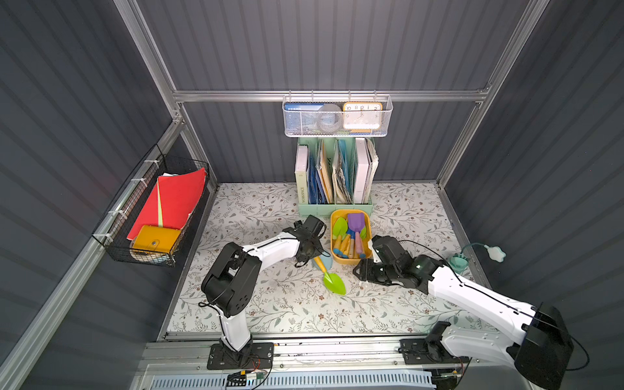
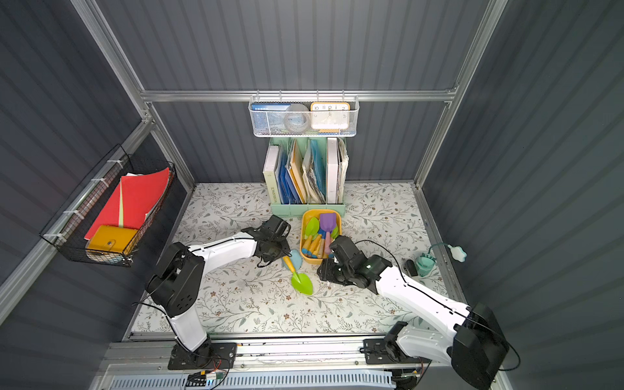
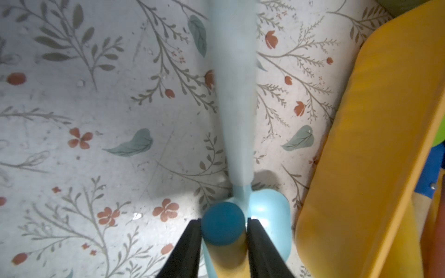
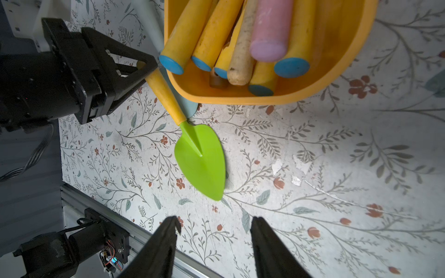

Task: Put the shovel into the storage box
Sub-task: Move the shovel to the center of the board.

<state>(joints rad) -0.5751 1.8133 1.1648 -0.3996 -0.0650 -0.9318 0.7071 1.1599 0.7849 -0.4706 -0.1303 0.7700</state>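
The right hand (image 4: pixel 214 223) hangs released over the tabletop (image 4: pixel 325 149), nothing between its jaws. Just beyond lies the shovel (image 4: pixel 201 158) — green blade apparently flat on the tabletop — its yellow handle end clenched by the left hand (image 3: pixel 222 222), just beside the storage box (image 1: pixel 349 260), which holds other shovels (image 1: pixel 355 223)

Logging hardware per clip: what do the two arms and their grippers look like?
Left arm and right arm: white link shells, black joint housings, thin black cables running along them. Left gripper and right gripper: black, tapered, wedge-shaped fingers.
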